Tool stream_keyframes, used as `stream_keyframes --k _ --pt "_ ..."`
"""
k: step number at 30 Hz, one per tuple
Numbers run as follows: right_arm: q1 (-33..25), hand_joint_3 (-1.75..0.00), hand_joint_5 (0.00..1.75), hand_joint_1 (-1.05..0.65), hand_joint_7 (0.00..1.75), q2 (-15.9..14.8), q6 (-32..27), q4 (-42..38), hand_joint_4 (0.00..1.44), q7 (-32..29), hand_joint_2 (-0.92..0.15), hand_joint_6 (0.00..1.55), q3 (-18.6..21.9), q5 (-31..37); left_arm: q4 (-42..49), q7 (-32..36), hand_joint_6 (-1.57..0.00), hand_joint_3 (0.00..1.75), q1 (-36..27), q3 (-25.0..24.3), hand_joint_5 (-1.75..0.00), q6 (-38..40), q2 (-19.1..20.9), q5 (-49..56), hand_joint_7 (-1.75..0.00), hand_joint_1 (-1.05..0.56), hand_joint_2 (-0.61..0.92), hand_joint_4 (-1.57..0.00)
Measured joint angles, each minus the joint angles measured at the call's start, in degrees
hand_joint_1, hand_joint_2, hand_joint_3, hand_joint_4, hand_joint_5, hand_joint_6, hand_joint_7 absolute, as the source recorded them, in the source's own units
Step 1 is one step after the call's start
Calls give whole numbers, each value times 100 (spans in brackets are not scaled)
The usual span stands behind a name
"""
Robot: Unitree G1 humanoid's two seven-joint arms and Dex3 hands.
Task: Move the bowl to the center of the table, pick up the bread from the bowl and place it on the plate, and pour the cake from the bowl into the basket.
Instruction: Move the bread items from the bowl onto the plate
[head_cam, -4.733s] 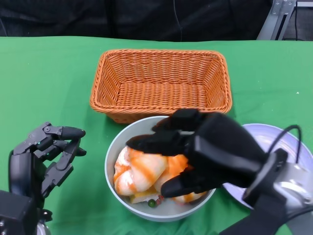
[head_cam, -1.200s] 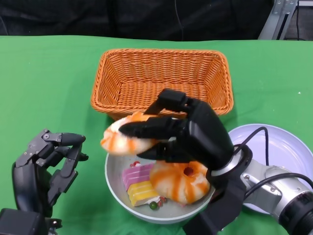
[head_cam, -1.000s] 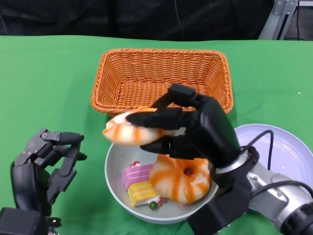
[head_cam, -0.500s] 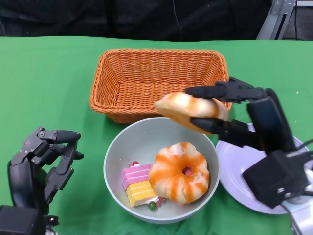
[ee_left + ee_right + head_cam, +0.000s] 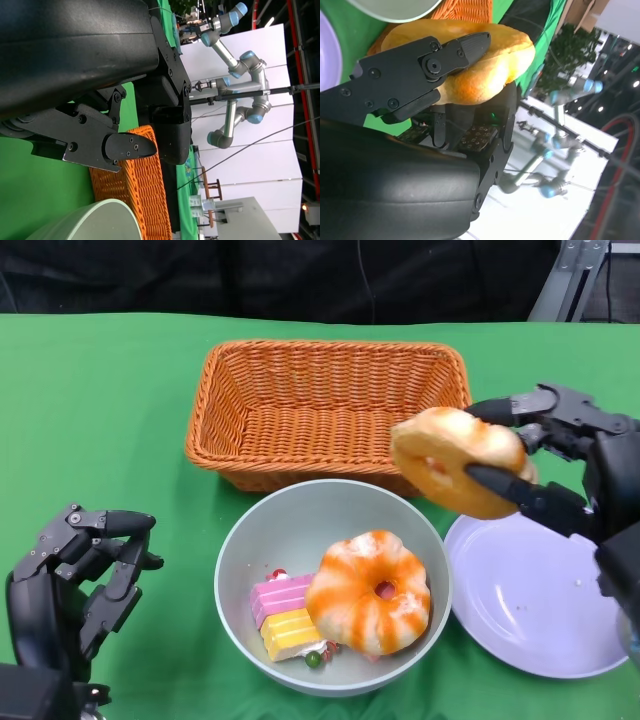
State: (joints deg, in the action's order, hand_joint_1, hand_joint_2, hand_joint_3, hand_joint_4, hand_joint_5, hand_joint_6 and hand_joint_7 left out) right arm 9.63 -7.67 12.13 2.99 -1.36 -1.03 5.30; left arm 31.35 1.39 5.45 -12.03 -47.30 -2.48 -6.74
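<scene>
My right hand holds a round bread in the air, between the grey bowl and the lilac plate, near the basket's right corner. In the right wrist view the bread sits clamped between black fingers. A second orange-striped bread lies in the bowl beside a pink and yellow cake. The orange wicker basket stands behind the bowl. My left hand hovers at the lower left, holding nothing, with fingers apart.
Green cloth covers the table. The plate sits at the lower right, touching the bowl's side. In the left wrist view, the basket and the bowl's rim show past my left hand.
My right hand has lifted one bread out of the bowl and carried it right, toward the plate. The other bread and cake stay in the bowl. The left hand barely moved.
</scene>
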Motion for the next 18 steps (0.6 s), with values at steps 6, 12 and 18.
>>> stream_keyframes --k 6,12,18 --pt "-92 -16 145 -9 87 -29 -157 -154 76 372 -92 83 182 -311 0 -2 -87 33 0 3 -136 1 13 14 -95 -7 91 -80" --pt "-284 -17 144 -9 89 -170 -783 -165 70 677 -92 80 348 -500 0 -57 -86 33 -1 -1 -138 0 78 3 -97 -7 92 -79" --pt "-389 -19 142 -7 89 -246 -1473 -149 66 835 -92 76 481 -515 -2 -100 -86 34 -1 -2 -139 0 85 -39 -98 -6 91 -79"
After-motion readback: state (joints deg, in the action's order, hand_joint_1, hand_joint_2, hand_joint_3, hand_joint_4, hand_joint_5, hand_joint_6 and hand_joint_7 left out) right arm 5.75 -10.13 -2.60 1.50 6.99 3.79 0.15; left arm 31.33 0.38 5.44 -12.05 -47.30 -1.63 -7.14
